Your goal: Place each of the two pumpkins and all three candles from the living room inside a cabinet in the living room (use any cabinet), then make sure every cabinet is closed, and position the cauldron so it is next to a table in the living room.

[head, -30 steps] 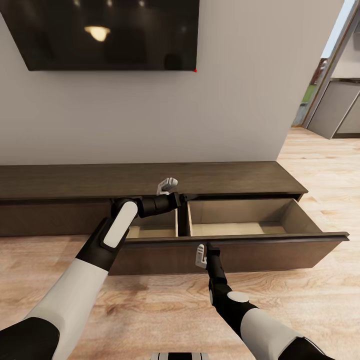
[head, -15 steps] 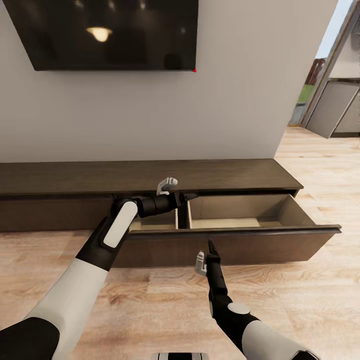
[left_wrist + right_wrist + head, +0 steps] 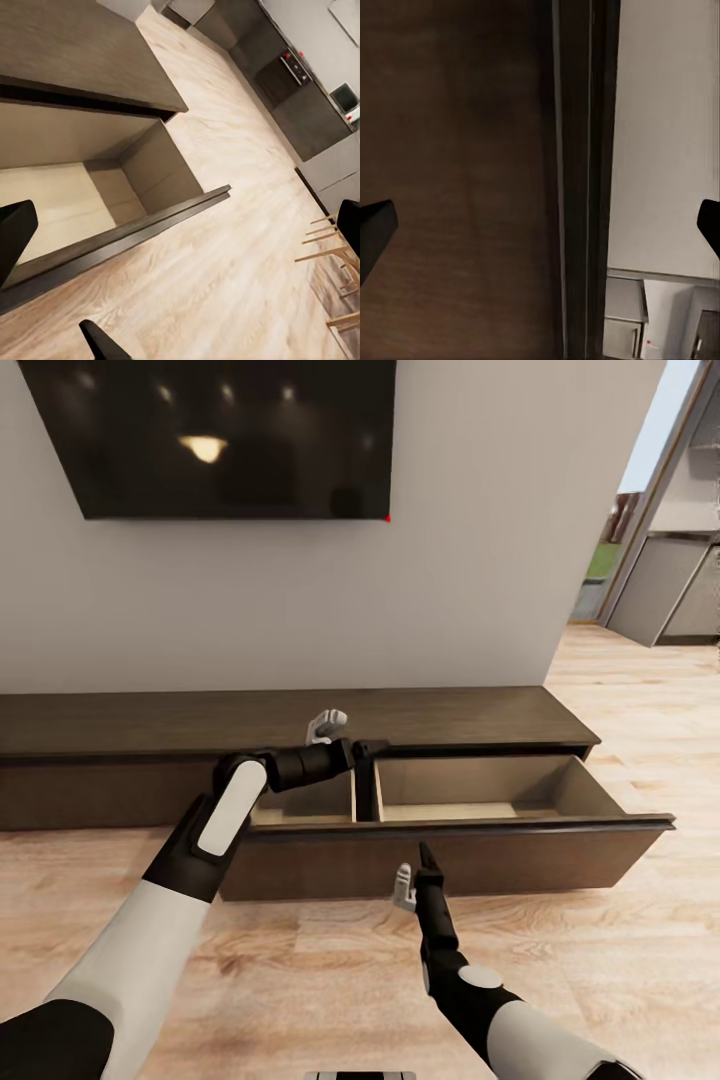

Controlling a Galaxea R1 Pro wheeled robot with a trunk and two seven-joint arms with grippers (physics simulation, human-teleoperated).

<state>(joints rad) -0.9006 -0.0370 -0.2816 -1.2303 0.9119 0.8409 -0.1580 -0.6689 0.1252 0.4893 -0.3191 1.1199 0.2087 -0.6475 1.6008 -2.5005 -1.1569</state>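
Observation:
The cabinet [image 3: 120, 725] is a long, low dark-brown console against the wall. Its wide drawer [image 3: 520, 855] stands pulled out, and the pale beige inside [image 3: 67, 210] that shows holds nothing. My left gripper [image 3: 362, 750] hovers over the drawer's back, near the cabinet's top edge, open and empty. My right gripper [image 3: 424, 860] is open just in front of the drawer's dark front panel [image 3: 457, 187], a little below its top edge. The pumpkins, the candles and the cauldron are out of view.
A black TV [image 3: 220, 430] hangs on the wall above the cabinet. Wooden floor [image 3: 300, 970] lies between me and the drawer. A doorway [image 3: 660, 590] at the right leads to kitchen units [image 3: 292, 67]. Thin wooden chair legs [image 3: 330, 247] stand on the floor beyond the drawer.
The camera has shifted, so the TV sits lower in the picture. My right gripper still sits before the drawer front, a little below its top edge. The drawer looks slightly further in.

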